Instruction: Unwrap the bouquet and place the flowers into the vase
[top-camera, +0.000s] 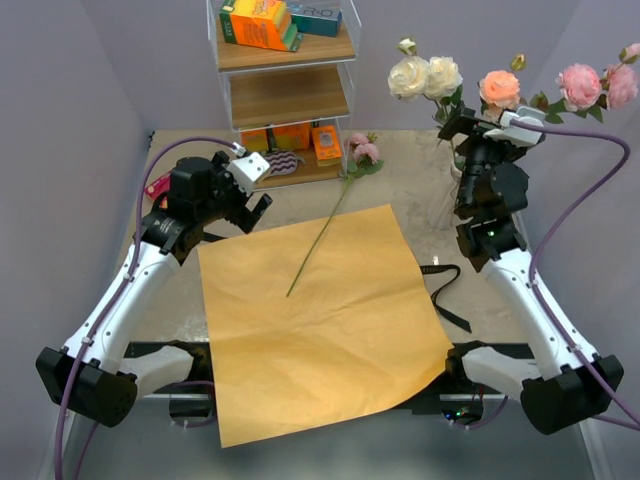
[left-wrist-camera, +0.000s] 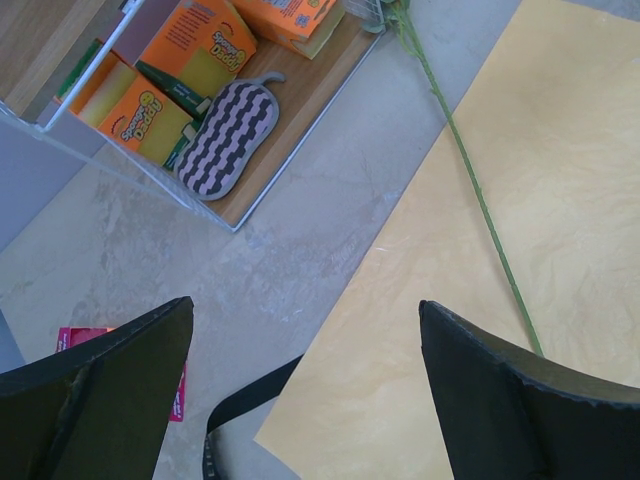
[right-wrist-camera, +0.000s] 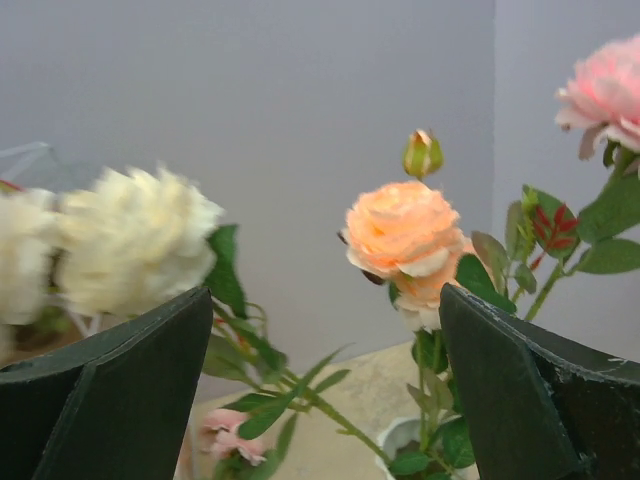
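the left gripper (left-wrist-camera: 305, 400) by the orange paper (left-wrist-camera: 560, 200) and the right gripper (right-wrist-camera: 325, 390) facing the flowers (right-wrist-camera: 405, 235) are both spreading their fingers wide, gripping nothing.

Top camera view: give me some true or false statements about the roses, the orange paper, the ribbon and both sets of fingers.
1. One rose lies across the orange paper, its head toward the shelf. True.
2. The left fingers are shut on that rose's stem. False: they are open and empty, over the table by the paper's corner.
3. The black ribbon lies on the table beside the paper's right edge. True.
4. The vase is empty. False: cream, peach and pink flowers stand in it.
5. The right fingers grip a flower. False: they are open, holding nothing.
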